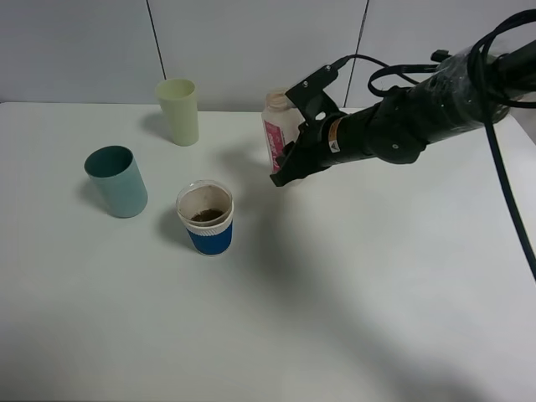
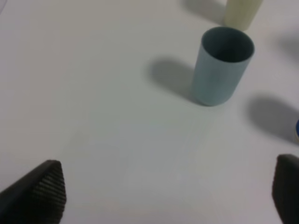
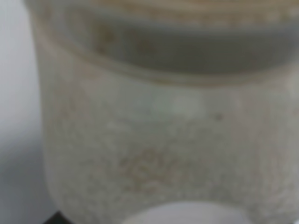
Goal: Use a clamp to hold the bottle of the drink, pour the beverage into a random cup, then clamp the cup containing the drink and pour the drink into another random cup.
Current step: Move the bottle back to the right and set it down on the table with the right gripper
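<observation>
The bottle of the drink [image 1: 276,113] stands upright at the back of the table, its red-pink label facing left. My right gripper [image 1: 289,136] is shut beside it on the right side. In the right wrist view the bottle's translucent body [image 3: 163,130] fills the picture, blurred. The blue-sleeved cup [image 1: 206,219] stands in front and to the left, with a little dark beverage [image 1: 206,216] at its bottom. Further left is the teal tumbler [image 1: 117,180] [image 2: 222,65], upright and empty. My left gripper [image 2: 161,193] is open over bare table, short of the teal tumbler, holding nothing.
A pale yellow-green tumbler [image 1: 178,110] [image 2: 240,13] stands upright at the back, behind the teal one. The white table [image 1: 360,293] is bare to the front and right. The right arm's cables [image 1: 502,167] hang over the right side.
</observation>
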Robot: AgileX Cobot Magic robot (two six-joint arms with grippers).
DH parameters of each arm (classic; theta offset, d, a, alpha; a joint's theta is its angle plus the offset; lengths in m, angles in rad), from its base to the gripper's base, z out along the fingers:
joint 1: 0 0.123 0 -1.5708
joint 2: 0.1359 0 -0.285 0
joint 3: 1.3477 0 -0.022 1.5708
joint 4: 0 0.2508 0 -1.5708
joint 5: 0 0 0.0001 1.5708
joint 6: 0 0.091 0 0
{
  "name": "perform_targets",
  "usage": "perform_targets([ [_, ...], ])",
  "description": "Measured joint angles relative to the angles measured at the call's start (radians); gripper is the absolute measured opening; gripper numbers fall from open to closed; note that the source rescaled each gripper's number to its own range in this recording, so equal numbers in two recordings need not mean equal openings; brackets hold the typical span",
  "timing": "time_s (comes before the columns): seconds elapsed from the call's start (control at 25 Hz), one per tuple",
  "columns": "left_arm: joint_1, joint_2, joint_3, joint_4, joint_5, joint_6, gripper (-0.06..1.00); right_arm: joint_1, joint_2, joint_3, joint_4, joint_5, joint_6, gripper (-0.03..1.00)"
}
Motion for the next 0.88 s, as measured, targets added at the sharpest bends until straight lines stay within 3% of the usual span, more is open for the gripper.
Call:
perform_targets([
  [0.12, 0.0, 0.0, 0.0, 0.0, 0.0, 0.0, 0.66, -0.021, 0.004, 0.001, 0.001, -0.022, -0.048, 0.0],
  [0.4, 0.0, 0.0, 0.0, 0.0, 0.0, 0.0, 0.66, -0.038, 0.042, 0.033, 0.015, -0.186, -0.176, 0.0],
  [0.88, 0.0, 0.0, 0.0, 0.0, 0.0, -0.001, 0.66, -0.042, 0.144, 0.046, 0.19, -0.407, -0.24, 0.0],
])
